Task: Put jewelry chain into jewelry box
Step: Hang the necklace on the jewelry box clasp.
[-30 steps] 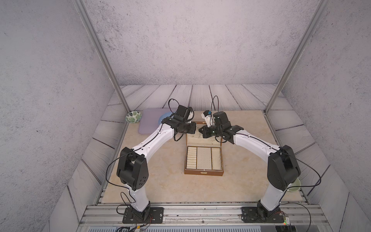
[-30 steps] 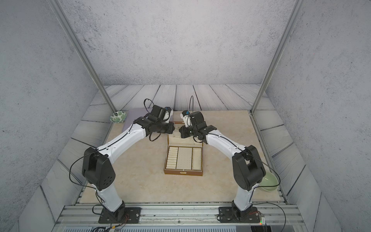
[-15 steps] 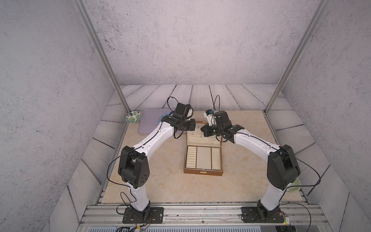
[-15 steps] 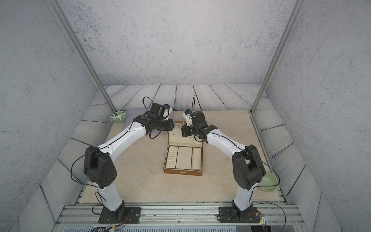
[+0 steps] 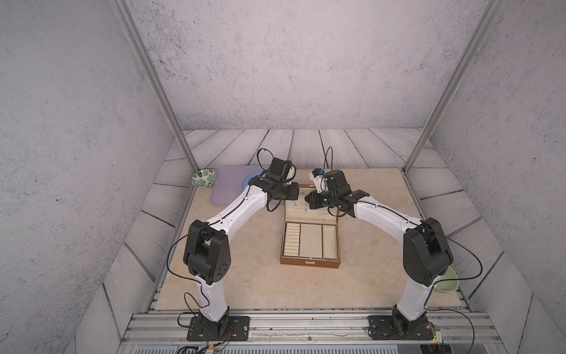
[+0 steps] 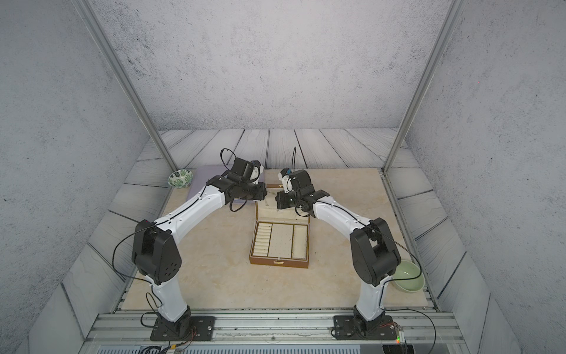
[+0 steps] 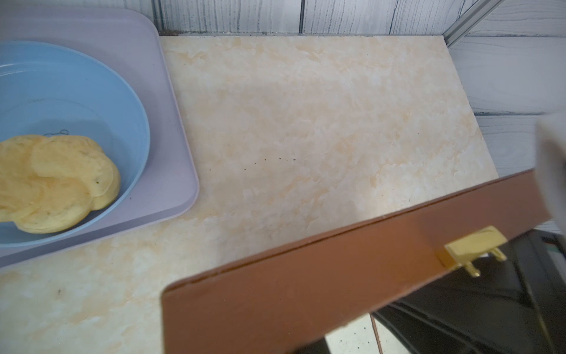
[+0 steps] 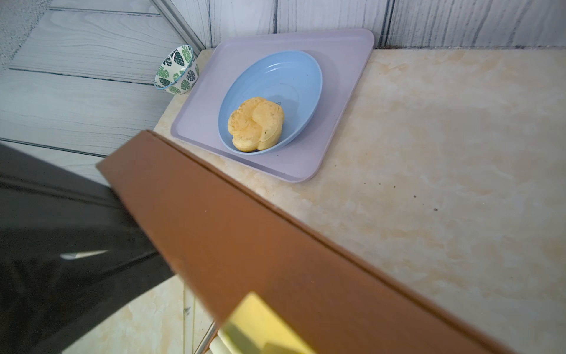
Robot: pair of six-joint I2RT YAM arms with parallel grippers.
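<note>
Currently, the jewelry box (image 5: 309, 263) sits open at the middle of the worktop (image 5: 245, 275), its lid (image 7: 306, 275) upright on the far side. The left pincer (image 5: 296, 198) and right pincer (image 5: 306, 199) hang at the lid's top edge, tips facing each other, near but apart. Both are closed; whether either grips anything cannot be told. The jewelry chain is too fine to make out in any view. A lilac tray (image 5: 225, 190) carrying a blue bowl (image 8: 275, 76) lies far left.
</note>
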